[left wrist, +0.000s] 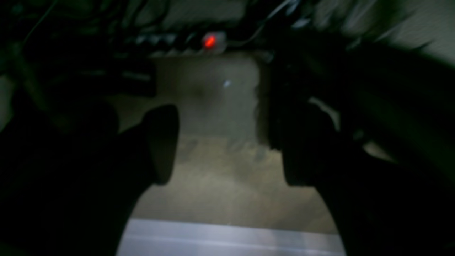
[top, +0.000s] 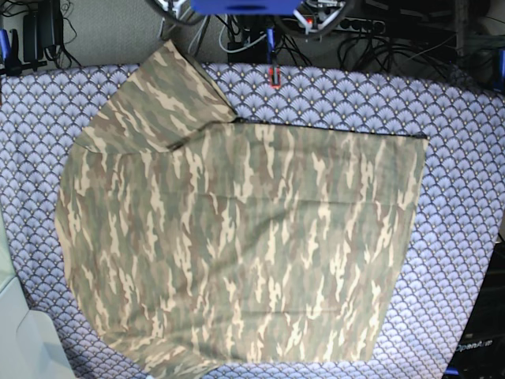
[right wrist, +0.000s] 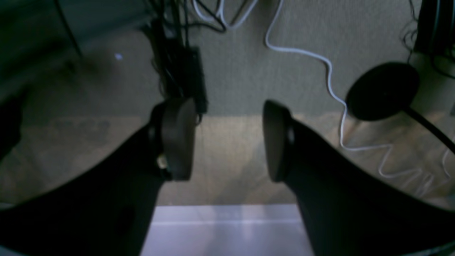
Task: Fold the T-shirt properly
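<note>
The T-shirt (top: pixel 237 245), in olive, tan and brown camouflage, lies spread flat across the tablecloth (top: pixel 465 197) in the base view, with one sleeve (top: pixel 158 103) pointing to the upper left. Neither gripper shows in the base view. In the left wrist view, which is dark and blurred, my left gripper (left wrist: pixel 227 145) stands open with nothing between its fingers. My right gripper (right wrist: pixel 227 140) is also open and empty. Both wrist views look past a pale lilac strip (right wrist: pixel 227 231) down at the floor, and the T-shirt is out of their sight.
A white cable (right wrist: pixel 330 81) and a black round foot (right wrist: pixel 382 90) lie on the floor. A power strip with a red light (left wrist: pixel 209 41) sits among dark cables. A blue mount (top: pixel 237 6) and cables line the table's far edge.
</note>
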